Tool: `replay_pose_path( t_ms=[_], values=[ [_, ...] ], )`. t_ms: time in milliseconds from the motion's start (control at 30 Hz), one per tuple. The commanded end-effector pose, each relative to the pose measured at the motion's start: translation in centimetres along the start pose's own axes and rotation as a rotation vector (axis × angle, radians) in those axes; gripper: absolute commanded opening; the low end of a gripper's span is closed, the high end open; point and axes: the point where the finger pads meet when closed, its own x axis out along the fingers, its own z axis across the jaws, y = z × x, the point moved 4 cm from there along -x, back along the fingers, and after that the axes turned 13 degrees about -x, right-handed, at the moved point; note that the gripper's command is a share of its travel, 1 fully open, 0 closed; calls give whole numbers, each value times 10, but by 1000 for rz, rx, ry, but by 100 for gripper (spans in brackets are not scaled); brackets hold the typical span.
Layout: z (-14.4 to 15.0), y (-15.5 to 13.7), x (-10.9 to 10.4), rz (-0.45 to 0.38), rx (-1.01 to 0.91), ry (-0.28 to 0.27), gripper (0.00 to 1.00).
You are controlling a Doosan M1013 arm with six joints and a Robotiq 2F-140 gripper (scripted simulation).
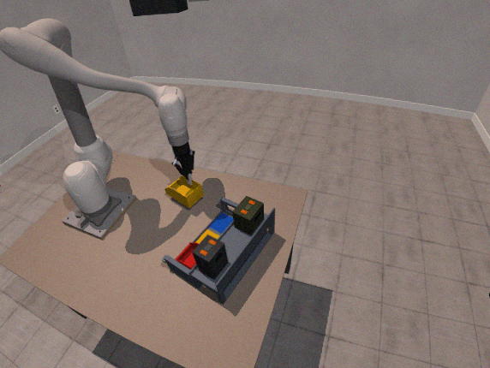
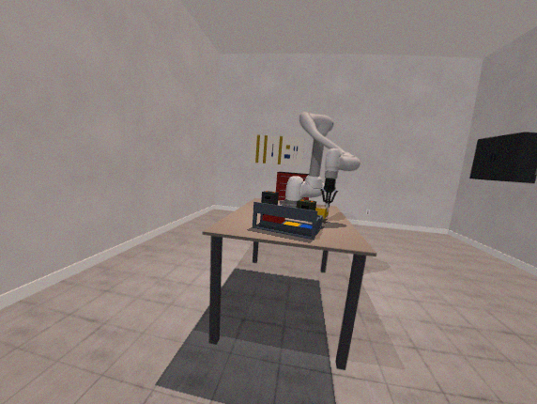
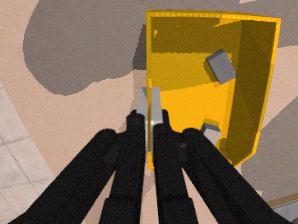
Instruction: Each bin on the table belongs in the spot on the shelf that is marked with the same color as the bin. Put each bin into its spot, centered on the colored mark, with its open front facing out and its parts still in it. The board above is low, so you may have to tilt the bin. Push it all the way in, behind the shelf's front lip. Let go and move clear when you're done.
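The yellow bin (image 1: 184, 192) sits on the table between the robot base and the shelf (image 1: 223, 246). It takes up the upper right of the wrist view (image 3: 209, 83), with small grey parts (image 3: 220, 66) inside it. My gripper (image 1: 187, 175) points down at the bin's rim. Its fingers are pinched together on the bin's thin side wall, one inside and one outside. The shelf floor shows a blue mark (image 1: 221, 222) and a yellow mark (image 1: 208, 233). A red bin (image 1: 187, 254) sits at the shelf's near end.
Two dark boxes (image 1: 248, 214) (image 1: 210, 257) with orange patches stand on the shelf's upper board. The robot base (image 1: 87, 184) stands at the table's left. The shelf is near the table's right edge; the exterior view shows it from behind (image 2: 287, 220).
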Motion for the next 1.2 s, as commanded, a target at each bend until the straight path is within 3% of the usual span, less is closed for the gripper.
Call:
replay_pose_path(
  t_ms=[0, 767, 1167],
  values=[
    [0, 0, 0, 0, 0, 0, 10],
    [8, 2, 0, 0, -3, 0, 10],
    [33, 10, 1, 0, -13, 0, 10]
  ],
)
